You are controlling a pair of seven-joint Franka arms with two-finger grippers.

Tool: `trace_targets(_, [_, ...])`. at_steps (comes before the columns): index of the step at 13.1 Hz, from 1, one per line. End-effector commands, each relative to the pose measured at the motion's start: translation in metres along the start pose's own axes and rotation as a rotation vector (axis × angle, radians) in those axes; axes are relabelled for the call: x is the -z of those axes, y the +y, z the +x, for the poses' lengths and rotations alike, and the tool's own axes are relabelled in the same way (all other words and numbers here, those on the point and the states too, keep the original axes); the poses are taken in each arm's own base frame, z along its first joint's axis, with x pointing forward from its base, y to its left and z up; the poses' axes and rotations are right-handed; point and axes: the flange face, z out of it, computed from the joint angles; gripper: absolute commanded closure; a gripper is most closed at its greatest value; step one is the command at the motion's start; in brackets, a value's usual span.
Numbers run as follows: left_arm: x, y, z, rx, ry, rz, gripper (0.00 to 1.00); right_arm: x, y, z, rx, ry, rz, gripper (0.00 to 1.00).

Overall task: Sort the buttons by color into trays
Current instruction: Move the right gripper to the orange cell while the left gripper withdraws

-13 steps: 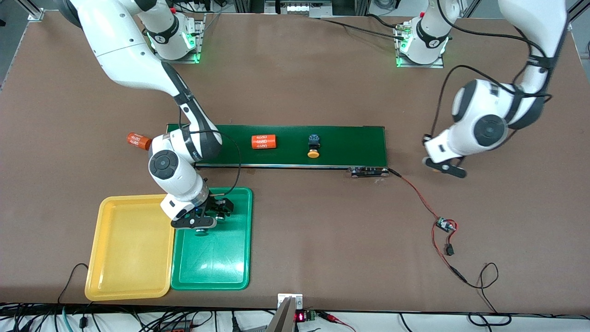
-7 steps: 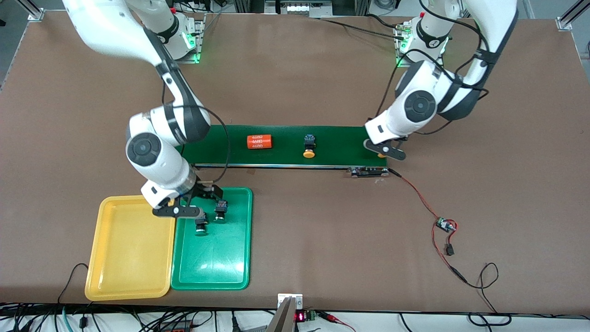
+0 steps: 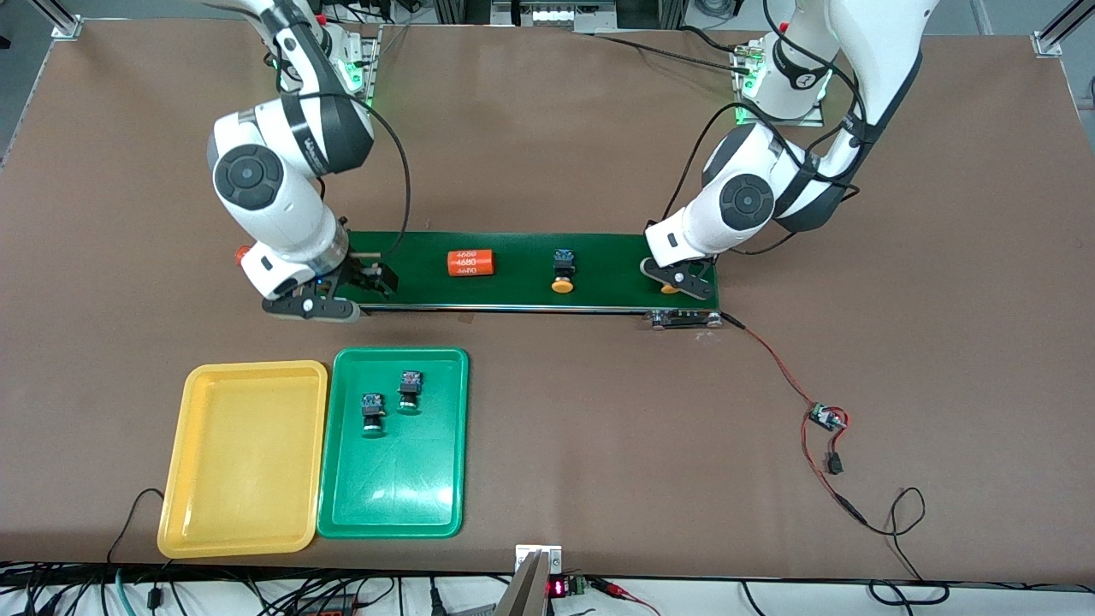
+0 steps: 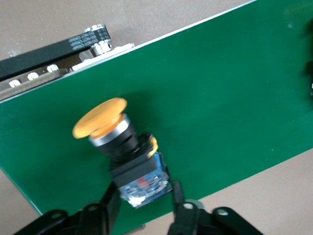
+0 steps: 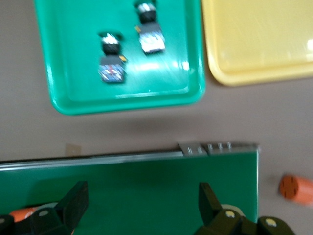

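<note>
Two green-capped buttons (image 3: pixel 371 412) (image 3: pixel 410 389) lie in the green tray (image 3: pixel 393 488), seen also in the right wrist view as buttons (image 5: pixel 111 63) (image 5: pixel 149 34) in the green tray (image 5: pixel 63 73). The yellow tray (image 3: pixel 244 462) (image 5: pixel 254 44) beside it holds nothing. A yellow-capped button (image 3: pixel 562 272) lies mid-belt. Another yellow-capped button (image 4: pixel 117 142) lies on the belt at the left arm's end, between the fingers (image 4: pixel 178 196) of my left gripper (image 3: pixel 684 287) (image 4: pixel 142 200), which stand slightly off its blue body. My right gripper (image 3: pixel 372 281) (image 5: pixel 142 205) hangs wide open over the belt's other end, nothing between its fingers.
The dark-green conveyor belt (image 3: pixel 616 257) (image 4: pixel 220 88) carries an orange cylinder (image 3: pixel 471 262). Another orange cylinder (image 3: pixel 245 253) (image 5: pixel 296 188) lies on the table just off the belt's right-arm end. A red wire with a small circuit board (image 3: pixel 825 417) trails from the belt's drive end.
My right gripper left the green tray, leaving a second green button there, and moved to the belt. My left gripper came onto the belt's end with a yellow button and its fingers loosened.
</note>
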Motion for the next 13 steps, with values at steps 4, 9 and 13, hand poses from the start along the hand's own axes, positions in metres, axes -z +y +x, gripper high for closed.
trace_targets(4, [0.109, -0.009, -0.016, 0.052, 0.107, 0.078, 0.00, -0.027, -0.052, -0.041, 0.027, -0.006, 0.020, 0.00])
trace_targets(9, [0.222, -0.105, -0.046, 0.250, 0.087, 0.130, 0.00, -0.045, -0.116, -0.072, 0.069, -0.003, 0.062, 0.00])
trace_targets(13, [0.307, -0.160, -0.070, 0.213, 0.090, 0.193, 0.00, -0.051, -0.118, -0.073, 0.076, -0.006, 0.057, 0.00])
